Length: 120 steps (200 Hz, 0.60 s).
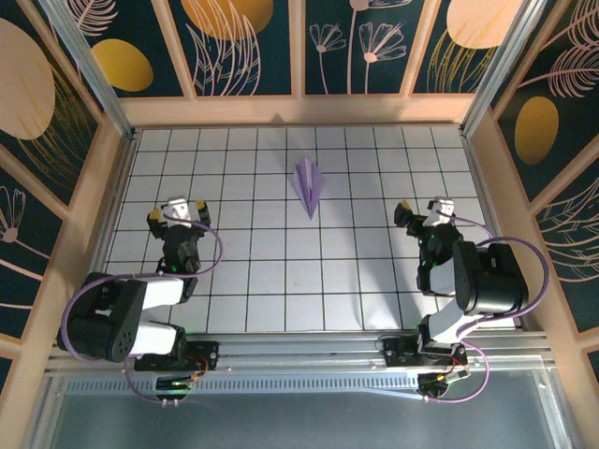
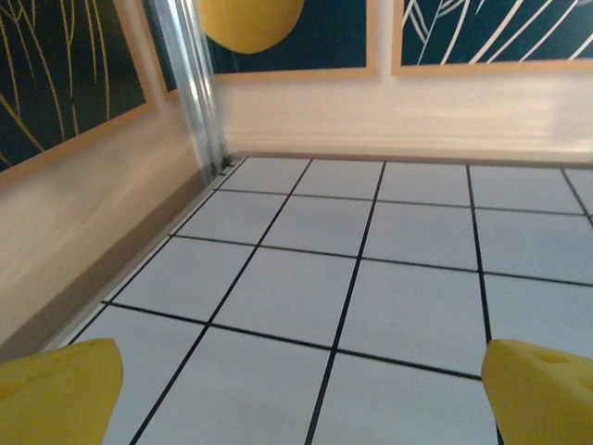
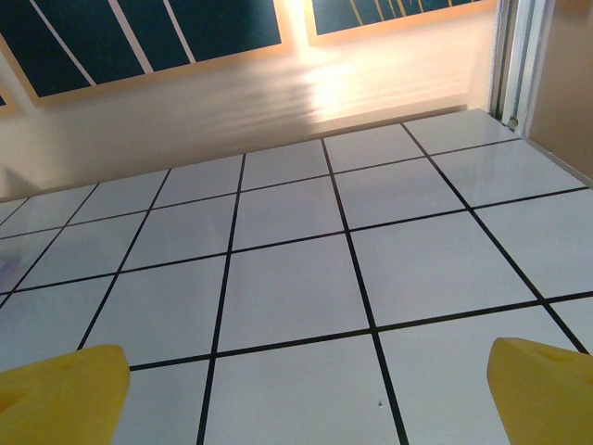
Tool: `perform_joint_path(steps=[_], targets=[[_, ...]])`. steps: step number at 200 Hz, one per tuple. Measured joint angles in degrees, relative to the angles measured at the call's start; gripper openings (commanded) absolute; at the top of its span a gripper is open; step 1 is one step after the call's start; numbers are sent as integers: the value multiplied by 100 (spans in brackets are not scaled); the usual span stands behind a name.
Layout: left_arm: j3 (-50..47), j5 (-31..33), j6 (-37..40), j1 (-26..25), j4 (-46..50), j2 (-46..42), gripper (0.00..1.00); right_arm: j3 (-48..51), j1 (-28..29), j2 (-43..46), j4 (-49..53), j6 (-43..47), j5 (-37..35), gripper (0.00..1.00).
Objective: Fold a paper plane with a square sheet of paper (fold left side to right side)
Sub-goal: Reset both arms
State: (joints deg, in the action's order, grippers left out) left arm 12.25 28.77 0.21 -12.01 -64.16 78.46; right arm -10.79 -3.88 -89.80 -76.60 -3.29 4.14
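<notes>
Lying on the gridded table, the plane sits between the two grippers and somewhat beyond their fingertips, toward the far wall. It is to the right of the left gripper and to the left of the right gripper. It is well apart from both and roughly midway between them. A centre ridge runs along its length, and its slim point faces back toward the near edge where the arms are bolted.

Left gripper:
- The fingers stand wide apart.
- In the left wrist view, the two yellow fingertips occupy the lower corners, with table tiles visible across the gap between them.
- Ahead of the fingertips and to their left, the left post stands in the corner where the side wall meets the far wall.
- A black grid line runs forward from the gap, slightly right of its middle.

Right gripper:
- The fingers stand wide apart.
- In the right wrist view, the yellow fingertips occupy the lower corners, with table tiles visible across the gap.
- Ahead of the fingertips lies the pale base of the far wall. Ahead and to their right stands the right post.

Both grippers point toward the far wall. Neither set of fingertips touches the table.
</notes>
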Motion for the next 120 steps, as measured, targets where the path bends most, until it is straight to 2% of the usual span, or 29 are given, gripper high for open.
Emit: perform_joint_path(steps=[79, 120], targets=[[-616, -761, -37, 542, -1700, 741, 99, 0, 2, 0, 0, 0, 0, 99], [-221, -984, -208, 734, -1338, 870, 99, 0, 2, 0, 0, 0, 0, 99]])
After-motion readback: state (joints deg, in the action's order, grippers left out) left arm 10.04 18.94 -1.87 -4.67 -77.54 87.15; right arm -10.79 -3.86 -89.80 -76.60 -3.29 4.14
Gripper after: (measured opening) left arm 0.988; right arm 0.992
